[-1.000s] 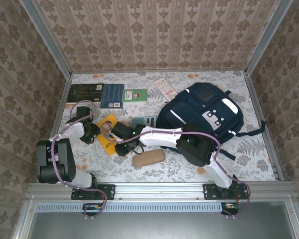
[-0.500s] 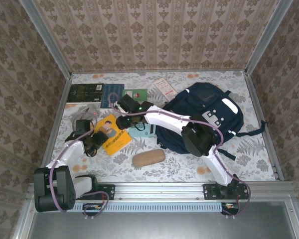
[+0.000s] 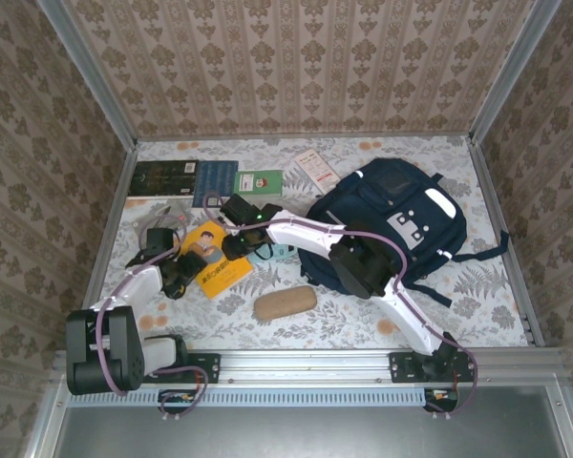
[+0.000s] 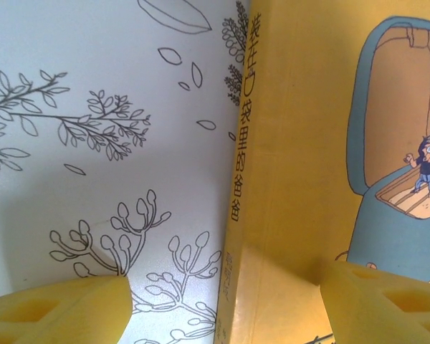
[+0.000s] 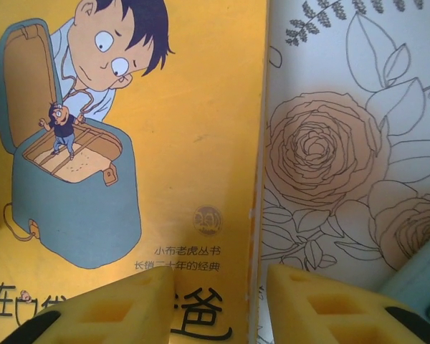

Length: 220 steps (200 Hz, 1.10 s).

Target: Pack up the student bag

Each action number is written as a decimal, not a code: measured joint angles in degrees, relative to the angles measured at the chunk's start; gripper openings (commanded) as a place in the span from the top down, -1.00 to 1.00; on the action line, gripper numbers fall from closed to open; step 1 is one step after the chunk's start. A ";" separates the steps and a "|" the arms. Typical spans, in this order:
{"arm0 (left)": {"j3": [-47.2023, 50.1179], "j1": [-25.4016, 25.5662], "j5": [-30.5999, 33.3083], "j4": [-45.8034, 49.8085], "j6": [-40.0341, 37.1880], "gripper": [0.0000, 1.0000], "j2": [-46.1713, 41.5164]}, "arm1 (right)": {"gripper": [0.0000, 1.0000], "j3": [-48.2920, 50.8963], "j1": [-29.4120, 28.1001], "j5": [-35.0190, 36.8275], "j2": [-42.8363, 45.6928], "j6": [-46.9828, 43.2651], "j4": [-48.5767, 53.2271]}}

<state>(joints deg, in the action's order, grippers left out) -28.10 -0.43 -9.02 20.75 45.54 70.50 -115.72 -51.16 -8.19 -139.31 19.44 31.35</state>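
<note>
Jaws of the left gripper (image 4: pixel 226 308) are spread wide, and nothing is clamped. Its yellow foam fingertips (image 4: pixel 57 312) are set either side of the spine of a thin yellow picture book with a glossy cartoon cover (image 4: pixel 301 143). One is over the book, the other over the white tablecloth printed with grey line-drawn leaves and roses (image 4: pixel 93 107). The right gripper (image 5: pixel 222 301) is seen partly open and empty. One wedge-shaped pad is over the cover, the other over the cloth just beside the book's edge. The large navy-blue fabric backpack with white stripes and patches (image 3: pixel 392 215) is laid on the far right of the table, apart from the book. A tan oval pouch (image 3: pixel 285 302) is seen nearer, right of the book.
</note>
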 measured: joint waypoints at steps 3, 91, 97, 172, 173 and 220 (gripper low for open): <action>0.00 0.00 0.00 -0.04 0.13 -0.49 0.00 | 0.27 0.00 0.00 -0.07 0.02 0.11 0.04; 1.81 0.00 -0.90 -4.74 3.89 -0.53 -0.48 | 0.29 0.07 -0.17 -2.58 0.02 1.97 0.20; 1.68 0.00 -1.05 -4.85 4.35 -0.52 0.02 | 0.29 0.07 -0.22 -2.75 0.02 2.01 0.22; 1.57 0.31 -3.34 -10.56 5.92 -0.48 0.39 | 0.28 0.39 -0.15 -4.00 0.04 4.31 0.24; 1.60 0.39 -3.37 -10.62 5.68 -0.48 0.17 | 0.28 0.39 -0.11 -3.98 0.04 4.37 0.24; 5.09 1.62 -5.84 -12.31 3.06 -0.47 -5.75 | 0.28 0.66 0.46 -2.89 0.24 4.79 0.61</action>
<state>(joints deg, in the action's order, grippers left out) -23.00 1.19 -14.85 8.45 48.60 64.75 -115.07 -50.70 -11.07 -139.06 24.23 31.97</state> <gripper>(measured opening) 0.738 0.357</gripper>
